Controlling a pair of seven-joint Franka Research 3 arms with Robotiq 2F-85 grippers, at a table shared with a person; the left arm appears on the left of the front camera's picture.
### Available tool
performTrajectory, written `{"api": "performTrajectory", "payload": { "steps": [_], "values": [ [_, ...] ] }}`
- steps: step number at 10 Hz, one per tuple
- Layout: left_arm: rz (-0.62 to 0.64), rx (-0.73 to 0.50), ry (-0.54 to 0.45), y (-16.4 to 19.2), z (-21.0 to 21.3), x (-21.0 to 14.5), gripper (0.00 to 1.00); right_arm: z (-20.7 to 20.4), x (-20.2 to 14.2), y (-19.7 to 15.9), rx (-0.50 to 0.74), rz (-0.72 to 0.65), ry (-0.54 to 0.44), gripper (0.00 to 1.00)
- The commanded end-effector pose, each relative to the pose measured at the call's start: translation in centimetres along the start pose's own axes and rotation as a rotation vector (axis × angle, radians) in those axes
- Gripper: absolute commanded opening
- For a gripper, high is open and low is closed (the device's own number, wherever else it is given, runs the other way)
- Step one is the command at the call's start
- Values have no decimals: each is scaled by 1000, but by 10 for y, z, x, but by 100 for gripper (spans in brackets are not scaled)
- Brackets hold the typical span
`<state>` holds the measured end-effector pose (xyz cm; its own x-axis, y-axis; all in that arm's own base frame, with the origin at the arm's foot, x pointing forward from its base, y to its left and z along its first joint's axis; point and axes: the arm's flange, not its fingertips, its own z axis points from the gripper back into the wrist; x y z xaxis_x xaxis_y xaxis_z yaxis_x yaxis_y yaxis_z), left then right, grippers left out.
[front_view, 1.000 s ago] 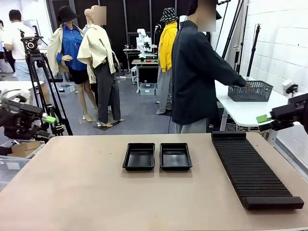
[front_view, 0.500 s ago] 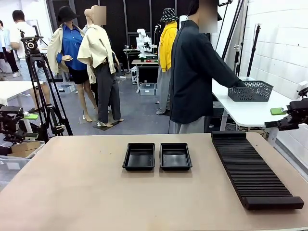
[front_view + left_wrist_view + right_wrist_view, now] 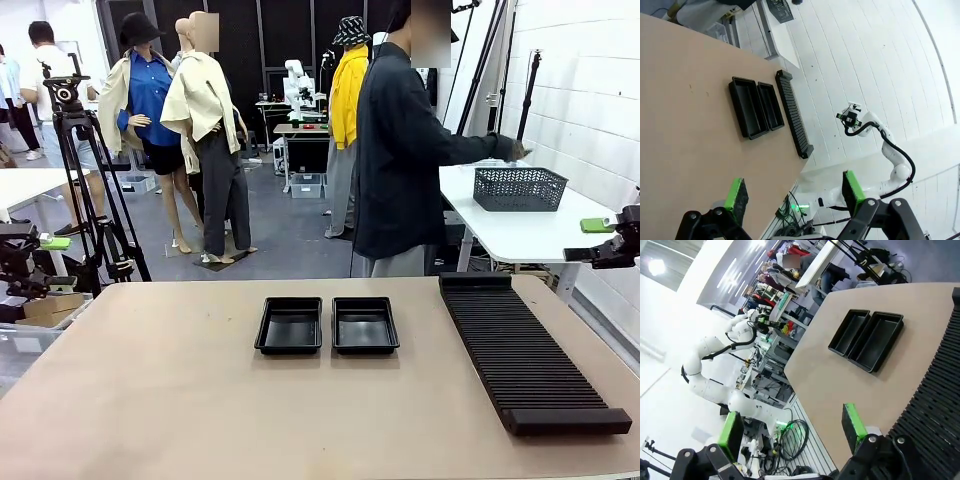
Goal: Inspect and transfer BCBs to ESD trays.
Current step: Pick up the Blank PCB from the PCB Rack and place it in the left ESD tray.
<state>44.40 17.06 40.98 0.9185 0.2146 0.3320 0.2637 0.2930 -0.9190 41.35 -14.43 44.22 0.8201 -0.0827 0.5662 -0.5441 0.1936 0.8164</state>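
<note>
Far left, off the edge of the table (image 3: 150,400): left jaws, spread wide, one green pad (image 3: 55,242) turned upward. From the left wrist, pads (image 3: 736,197) well apart, table edge between them.

Near the table's middle, a little toward the far side: left tray (image 3: 289,325) and right tray (image 3: 365,324), black and glossy, lying flat with mouths up. Side by side, long sides just beside each other. Long axis of each running from the robot's side toward the person's side, short ends facing near and far.

Behind the right tray, beyond the far edge: person (image 3: 400,160) in a dark top, turned to the right, one arm stretched out above a mesh basket (image 3: 520,188) on a white side table (image 3: 500,235).

Right of the trays and apart from them: long black ribbed rack (image 3: 520,350), lengthwise near to far as well, parallel to the trays and reaching closer to the robot's edge.

Far right, past the table edge: right jaws, spread wide, left pad (image 3: 597,225) on top. From the right wrist, fingertips (image 3: 852,422) far apart, table edge between.
</note>
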Motion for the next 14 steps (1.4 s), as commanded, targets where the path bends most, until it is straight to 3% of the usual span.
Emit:
{"api": "performTrajectory", "payload": {
  "steps": [1, 14],
  "values": [
    [26, 10, -4, 1, -2, 1, 100, -2, 0, -1, 0, 1, 3, 100],
    [26, 10, -4, 1, -2, 1, 100, -2, 0, -1, 0, 1, 3, 100]
  ]
}}
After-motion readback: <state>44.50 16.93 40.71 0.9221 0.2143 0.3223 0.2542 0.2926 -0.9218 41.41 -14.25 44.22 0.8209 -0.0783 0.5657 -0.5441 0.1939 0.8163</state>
